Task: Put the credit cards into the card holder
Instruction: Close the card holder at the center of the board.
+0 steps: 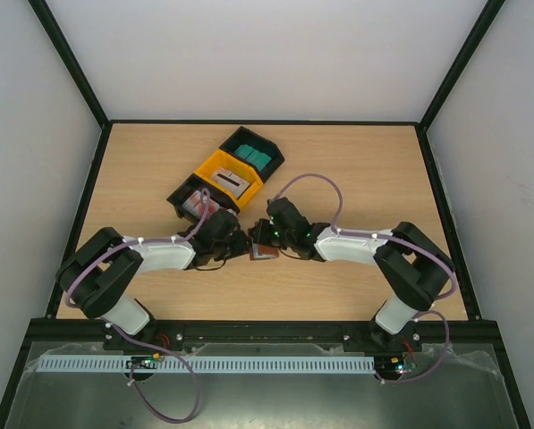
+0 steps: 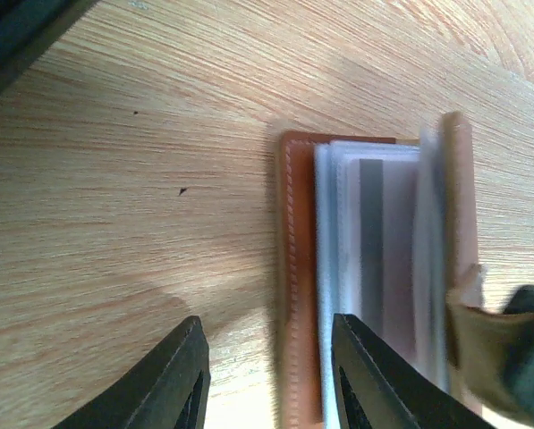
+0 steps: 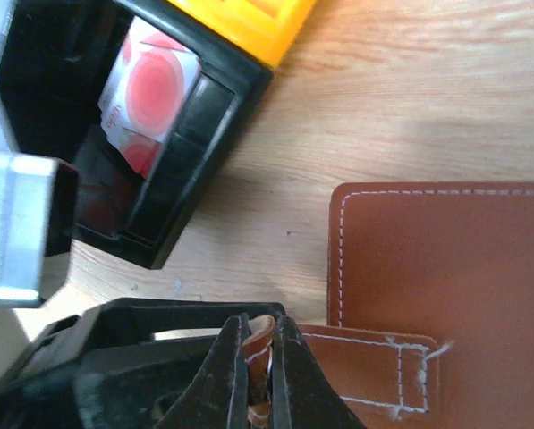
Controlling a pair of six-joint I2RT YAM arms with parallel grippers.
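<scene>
The brown card holder [image 1: 263, 253] lies partly open on the wooden table [image 1: 365, 161], between the two arms and near the bins. The right gripper [image 3: 259, 362] is pinched tight on the holder's little strap. The left gripper [image 2: 268, 384] is half open, with the holder's edge between its fingers but not squeezed. A grey-striped card [image 2: 371, 223] sits in a clear pocket. White and red cards [image 3: 150, 89] lie in the black bin [image 3: 204, 116].
</scene>
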